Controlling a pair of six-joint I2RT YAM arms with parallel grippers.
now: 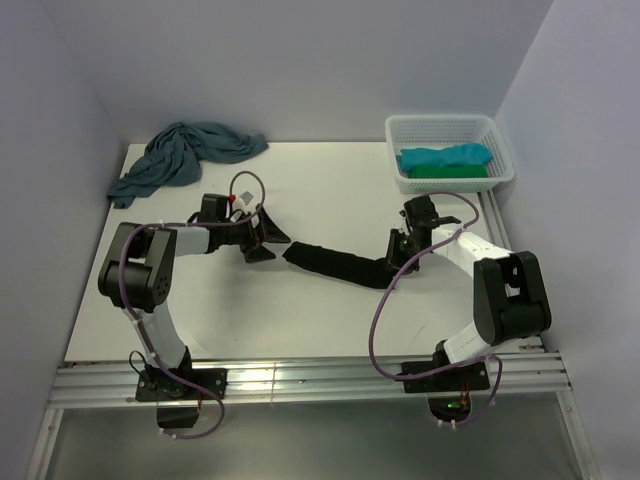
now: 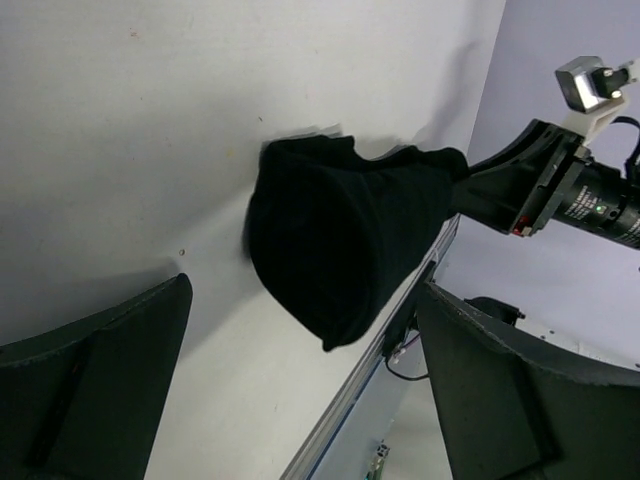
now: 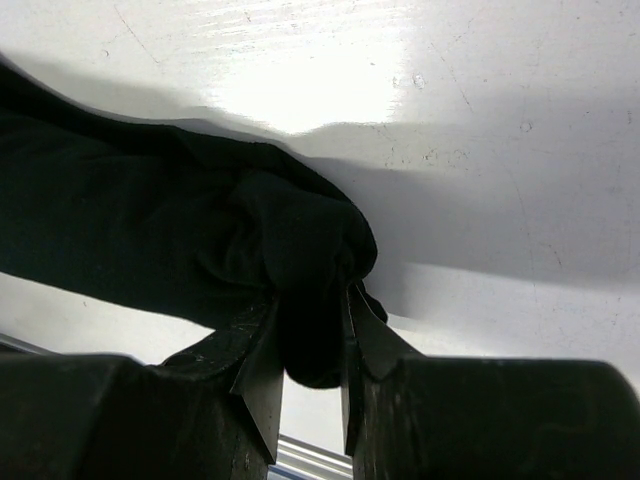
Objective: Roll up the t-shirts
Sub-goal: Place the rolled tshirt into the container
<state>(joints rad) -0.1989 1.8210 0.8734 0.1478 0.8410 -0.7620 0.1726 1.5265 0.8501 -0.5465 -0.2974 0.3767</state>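
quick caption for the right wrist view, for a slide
The right gripper pinches one end of the rolled black t-shirt lying on the white table.

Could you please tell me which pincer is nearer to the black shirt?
Right. The right pincer is shut on the black shirt's right end; the left pincer hangs open just off its left end, not touching.

A rolled shirt lies mid-way across the surface, with the left pincer just off its left end and the right pincer on its right end. A crumpled shirt sits far left. A basket far right holds two shirts.
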